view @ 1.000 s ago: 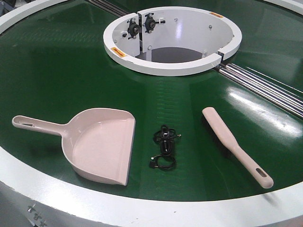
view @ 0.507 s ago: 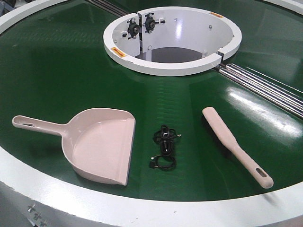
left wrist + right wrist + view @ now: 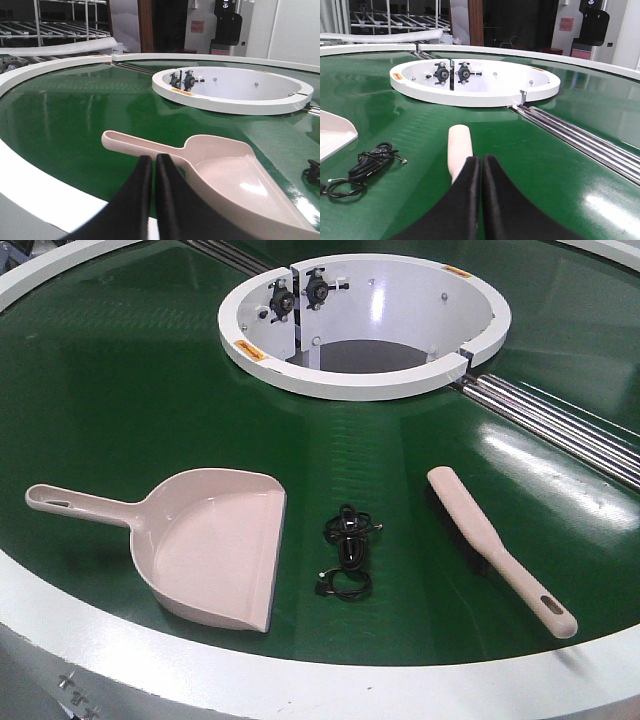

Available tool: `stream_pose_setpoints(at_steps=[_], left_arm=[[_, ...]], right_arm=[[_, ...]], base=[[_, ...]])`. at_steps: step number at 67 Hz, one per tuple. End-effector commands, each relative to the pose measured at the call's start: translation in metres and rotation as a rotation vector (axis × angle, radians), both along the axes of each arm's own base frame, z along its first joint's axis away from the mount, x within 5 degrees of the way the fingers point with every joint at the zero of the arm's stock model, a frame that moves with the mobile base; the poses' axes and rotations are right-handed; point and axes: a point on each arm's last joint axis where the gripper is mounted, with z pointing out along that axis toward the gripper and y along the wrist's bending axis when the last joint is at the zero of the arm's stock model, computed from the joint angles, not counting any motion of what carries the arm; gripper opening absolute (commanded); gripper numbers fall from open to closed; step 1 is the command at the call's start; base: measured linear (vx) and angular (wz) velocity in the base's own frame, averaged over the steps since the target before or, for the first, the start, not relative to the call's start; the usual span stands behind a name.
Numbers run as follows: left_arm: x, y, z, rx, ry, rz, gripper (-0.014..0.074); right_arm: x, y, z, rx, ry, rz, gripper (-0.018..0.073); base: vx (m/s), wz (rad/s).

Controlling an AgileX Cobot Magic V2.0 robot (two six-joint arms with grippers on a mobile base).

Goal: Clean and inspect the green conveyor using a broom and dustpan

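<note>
Beige dustpan (image 3: 215,545) flat on green conveyor (image 3: 120,400), black cable (image 3: 347,545) beside

Beige broom (image 3: 459,142) beyond right gripper (image 3: 481,160), jaws together

The glossy green conveyor (image 3: 130,390) has both beige tools lying flat on it, well apart. The dustpan (image 3: 215,545) sits left with its handle pointing left. The broom (image 3: 480,540) lies right, handle toward the near rim.

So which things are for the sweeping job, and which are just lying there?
For the job: green conveyor, broom, dustpan.
Just lying about: tangled black cable between them, metal racks far behind.
</note>
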Motion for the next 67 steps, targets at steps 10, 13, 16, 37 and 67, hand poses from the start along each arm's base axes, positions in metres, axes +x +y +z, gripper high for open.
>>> stream_pose_setpoints(at_steps=[10, 13, 16, 37, 67], left_arm=[[-0.001, 0.000, 0.004, -0.026, -0.072, -0.008, -0.0006], [-0.001, 0.000, 0.004, -0.026, -0.072, -0.008, -0.0006], [-0.001, 0.000, 0.005, -0.026, -0.078, -0.008, -0.0006], [-0.019, 0.001, 0.087, -0.065, -0.311, -0.013, -0.0006], [0.018, 0.001, 0.152, 0.029, 0.117, 0.026, -0.0006]], right_arm=[[-0.001, 0.000, 0.007, 0.005, -0.086, -0.001, -0.0008], [-0.001, 0.000, 0.007, 0.005, -0.086, -0.001, -0.0008], [-0.001, 0.000, 0.007, 0.005, -0.086, -0.001, -0.0008], [-0.001, 0.000, 0.007, 0.005, -0.086, -0.001, -0.0008], [-0.001, 0.000, 0.007, 0.005, -0.086, -0.001, -0.0008]], base=[[0.00, 0.00], [0.00, 0.00], [0.00, 0.00], [0.00, 0.00], [0.00, 0.00]])
